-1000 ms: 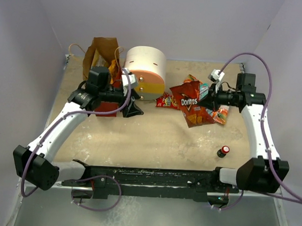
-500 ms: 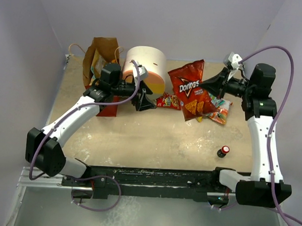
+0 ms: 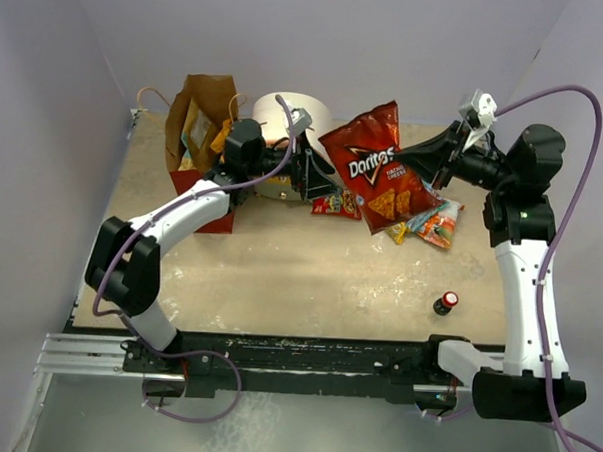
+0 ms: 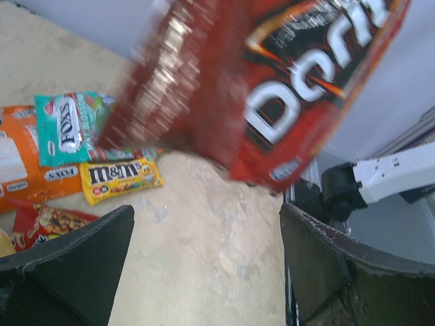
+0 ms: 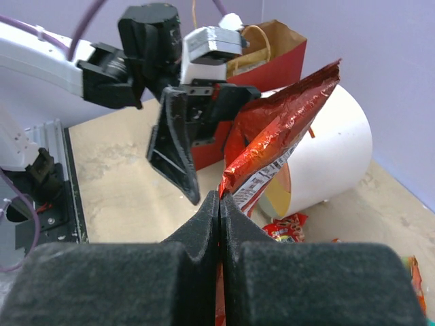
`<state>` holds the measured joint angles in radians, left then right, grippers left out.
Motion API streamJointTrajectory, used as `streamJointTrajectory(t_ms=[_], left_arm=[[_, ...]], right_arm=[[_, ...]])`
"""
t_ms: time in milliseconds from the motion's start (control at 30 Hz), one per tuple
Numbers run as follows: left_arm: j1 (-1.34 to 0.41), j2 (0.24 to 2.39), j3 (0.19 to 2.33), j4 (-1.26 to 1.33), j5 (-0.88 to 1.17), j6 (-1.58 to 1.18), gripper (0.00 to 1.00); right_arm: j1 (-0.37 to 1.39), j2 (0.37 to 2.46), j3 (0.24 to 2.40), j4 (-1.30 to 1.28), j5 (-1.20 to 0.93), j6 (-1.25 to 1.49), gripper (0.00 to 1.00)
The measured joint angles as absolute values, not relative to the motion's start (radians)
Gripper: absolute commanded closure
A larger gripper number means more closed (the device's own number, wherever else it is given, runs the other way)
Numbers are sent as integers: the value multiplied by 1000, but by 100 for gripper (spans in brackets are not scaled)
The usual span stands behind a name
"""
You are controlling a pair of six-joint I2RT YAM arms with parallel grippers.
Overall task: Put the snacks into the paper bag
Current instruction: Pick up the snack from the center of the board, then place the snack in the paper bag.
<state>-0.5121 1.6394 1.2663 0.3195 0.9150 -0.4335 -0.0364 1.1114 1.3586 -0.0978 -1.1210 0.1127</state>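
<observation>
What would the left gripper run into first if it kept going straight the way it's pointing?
Most likely the red Doritos bag, which hangs from the shut right gripper just ahead of the open left gripper. Exact depth is unclear.

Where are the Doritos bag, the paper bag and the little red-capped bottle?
Doritos bag (image 3: pixel 376 169), top view, on its logo.
paper bag (image 3: pixel 205 98), top view, on its brown wall.
bottle (image 3: pixel 444 303), top view, on its middle.

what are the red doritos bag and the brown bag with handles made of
Red Doritos chip bag: looks like thin glossy foil-plastic film; it crinkles and glints in the right wrist view. Brown handled bag: likely matte kraft paper, with creases and twisted handles.
</observation>
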Motion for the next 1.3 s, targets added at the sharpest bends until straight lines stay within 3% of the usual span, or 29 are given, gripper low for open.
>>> streamJointTrajectory(t_ms=[133,267,567,700,800,1033,1133,1300], left_arm=[[-512,1712,1276,500,916,-566,18],[-512,1785,1298,689,921,-714,42],[-512,1823,1298,957,966,-908,71],[-512,1818,1298,978,989,-925,100],[-512,1795,1298,922,1002,-877,100],[-512,1631,1359,427,1011,-491,100],[-512,1557,1409,196,992,-289,100],[-516,1470,1501,-138,945,-3,100]], right_arm=[[-18,1111,1363,-84,-1122,141,100],[-6,1111,1363,-77,-1121,156,100],[-6,1089,1313,-59,-1118,159,100],[-6,1089,1278,-51,-1116,158,100],[-6,1087,1261,-54,-1106,143,100],[-6,1079,1268,-239,-1028,-66,26],[-6,1089,1307,-384,-983,-207,13],[19,1121,1402,-606,-928,-435,3]])
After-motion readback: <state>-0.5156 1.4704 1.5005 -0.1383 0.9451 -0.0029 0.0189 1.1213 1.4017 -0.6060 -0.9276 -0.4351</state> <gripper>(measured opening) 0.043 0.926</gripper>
